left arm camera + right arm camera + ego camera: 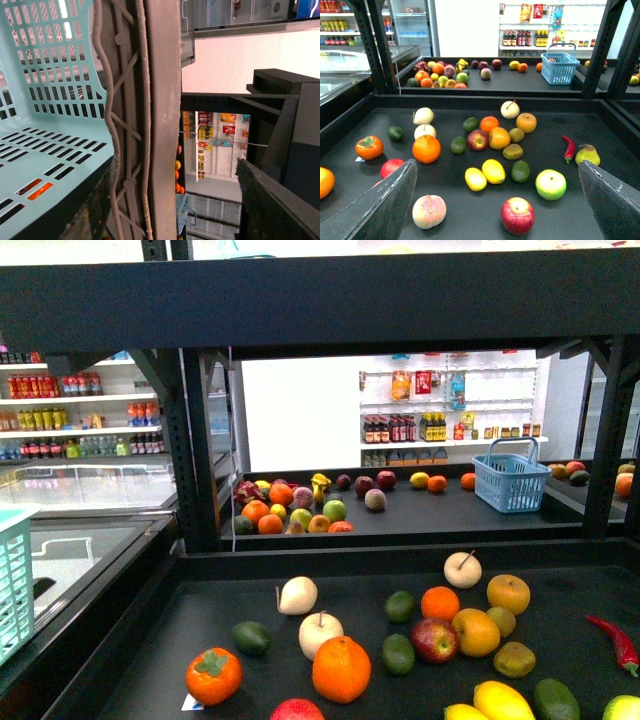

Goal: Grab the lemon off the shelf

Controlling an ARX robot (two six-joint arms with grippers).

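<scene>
Two yellow lemons (pixel 493 171) (pixel 475 179) lie side by side near the front middle of the shelf's black deck (pixel 470 220), among other fruit. The front view catches both lemons (pixel 503 702) at its bottom edge. My right gripper (pixel 497 200) hovers open above the deck's near side; its fingers (pixel 385 200) straddle a wide gap, with the lemons just beyond it and a red apple (pixel 517 215) below it. My left gripper (pixel 165 210) is open around the grey handle of a pale turquoise basket (pixel 50 125), which shows at the left edge of the front view as the basket (pixel 12 580).
Oranges (pixel 341 668), apples, limes, a persimmon (pixel 213 675), a peach (pixel 429 211), a green apple (pixel 550 184), a pear (pixel 588 154) and a red chili (pixel 615 640) are scattered over the deck. Black uprights (pixel 195 440) frame it. Behind stands another fruit deck with a blue basket (pixel 510 475).
</scene>
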